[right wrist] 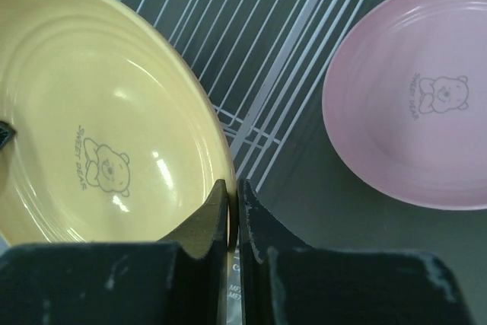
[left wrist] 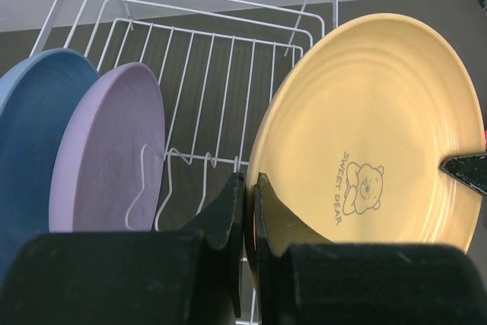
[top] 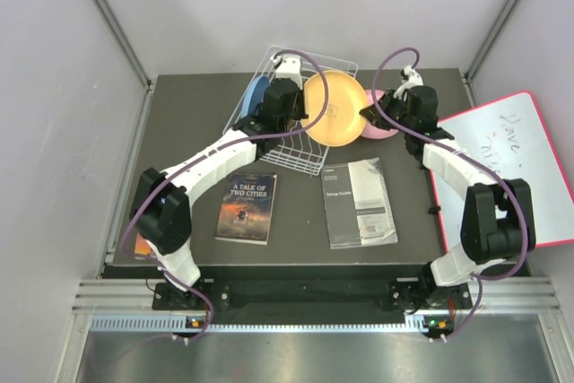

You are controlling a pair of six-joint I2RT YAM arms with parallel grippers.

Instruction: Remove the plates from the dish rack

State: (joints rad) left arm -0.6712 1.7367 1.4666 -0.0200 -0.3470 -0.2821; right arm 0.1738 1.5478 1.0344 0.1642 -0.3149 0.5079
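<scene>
The dish rack [top: 300,157] stood at the rear of the table, left of centre. The orange-tan plate [top: 334,107] was tilted over the rack's right end. The pink plate [right wrist: 415,89] lay on the table just right of the rack. The blue plate [left wrist: 34,127] and purple plate [left wrist: 114,150] stood upright at the rack's left end. The left gripper [left wrist: 249,180] and right gripper [right wrist: 233,186] each pinched the orange-tan plate's rim, on opposite sides.

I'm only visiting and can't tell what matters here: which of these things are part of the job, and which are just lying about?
Part of the job: dish rack, blue plate, purple plate, yellow plate, pink plate.

Just lying about: book, setup guide booklet, whiteboard.
</scene>
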